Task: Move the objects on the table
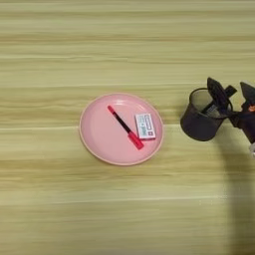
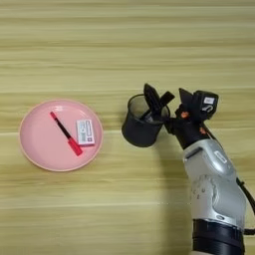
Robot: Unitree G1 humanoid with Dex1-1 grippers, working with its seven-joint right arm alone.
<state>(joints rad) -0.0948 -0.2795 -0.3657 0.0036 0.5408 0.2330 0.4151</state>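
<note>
A black wire-mesh pen cup (image 2: 141,130) stands on the wood table (image 2: 99,209), right of a pink plate (image 2: 37,149). On the plate lie a slim black marker (image 2: 63,132) with a red cap and, just to its right, a white eraser (image 2: 85,132) with a red-printed label. My right gripper (image 2: 165,92) is at the cup's right rim. One black finger (image 2: 153,102) reaches down into the cup's mouth and the other stands outside to the right. The fingers are spread apart, open, with the rim between them. In the left eye view the cup (image 1: 199,124) sits near the right edge.
My silver forearm (image 2: 214,184) comes in from the bottom right and covers the table there. Bare wood lies all around the plate and beyond the cup.
</note>
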